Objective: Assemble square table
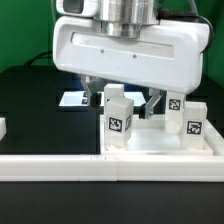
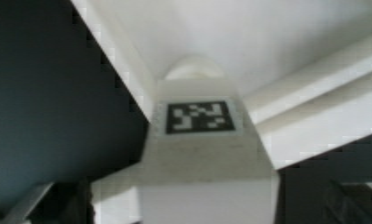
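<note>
My gripper [image 1: 128,100] is low over the square tabletop [image 1: 160,143], which sits against the long white bar [image 1: 60,168] at the front of the black table surface [image 1: 40,110]. Fingers [image 1: 93,98] spread, one on each side behind the near leg; they're not clamped on anything. Three tagged legs stand upright on the top: the near leg [image 1: 117,118] toward the exterior view's left, a second [image 1: 193,122] toward the right edge, a third [image 1: 174,103] behind it, partly hidden by the gripper body. Marker board [image 1: 75,99] lies flat on the table behind, partly blocked by the legs and a finger. Wrist view: one leg [image 2: 202,160] fills the centre, tag facing the camera, with the white tabletop [image 2: 236,30] beyond it.
</note>
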Available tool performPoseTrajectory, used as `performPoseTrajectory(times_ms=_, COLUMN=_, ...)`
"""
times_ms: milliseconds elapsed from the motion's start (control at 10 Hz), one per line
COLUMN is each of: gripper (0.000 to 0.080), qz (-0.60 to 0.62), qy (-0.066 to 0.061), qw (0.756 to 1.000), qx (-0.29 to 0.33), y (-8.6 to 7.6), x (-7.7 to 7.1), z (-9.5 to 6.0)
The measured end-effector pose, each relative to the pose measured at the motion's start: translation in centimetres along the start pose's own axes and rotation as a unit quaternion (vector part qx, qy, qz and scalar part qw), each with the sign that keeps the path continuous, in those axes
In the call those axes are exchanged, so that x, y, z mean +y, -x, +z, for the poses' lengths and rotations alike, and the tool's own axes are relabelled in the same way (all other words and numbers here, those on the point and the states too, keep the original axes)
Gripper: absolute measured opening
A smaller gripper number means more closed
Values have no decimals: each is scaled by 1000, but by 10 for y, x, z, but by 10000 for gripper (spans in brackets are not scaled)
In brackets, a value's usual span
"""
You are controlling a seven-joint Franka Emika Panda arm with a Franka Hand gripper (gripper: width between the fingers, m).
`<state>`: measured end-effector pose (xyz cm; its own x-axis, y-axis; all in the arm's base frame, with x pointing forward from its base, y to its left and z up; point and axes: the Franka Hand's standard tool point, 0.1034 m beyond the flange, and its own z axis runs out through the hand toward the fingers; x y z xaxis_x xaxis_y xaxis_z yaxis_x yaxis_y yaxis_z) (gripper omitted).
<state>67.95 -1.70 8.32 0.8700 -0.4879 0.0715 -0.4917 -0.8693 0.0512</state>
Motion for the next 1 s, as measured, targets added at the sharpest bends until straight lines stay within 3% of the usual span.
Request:
performPoseTrajectory(times_ms=200, gripper=620, qz=13, qy=0, qw=1000, qx=-1, y=0, x=1, z=0)
performPoseTrajectory(times_ms=300, gripper=438, qz=15, qy=0, qw=1000, qx=-1, y=-1, x=1, z=0)
performPoseTrajectory(times_ms=400, gripper=438, qz=49, qy=0, qw=999, qx=-1, y=0, x=1, z=0)
performPoseTrajectory(times_ms=500, gripper=287, qz=84, qy=0, qw=996, qx=-1, y=0, x=1, z=0)
performPoseTrajectory(times_ms=800, gripper=288, qz=189, qy=-3, qw=982, qx=1, y=0, x=2, z=0)
performPoseTrajectory(times_ms=1000, gripper=288, qz=329, qy=-26, qw=944, qx=12, y=9, x=13, z=0)
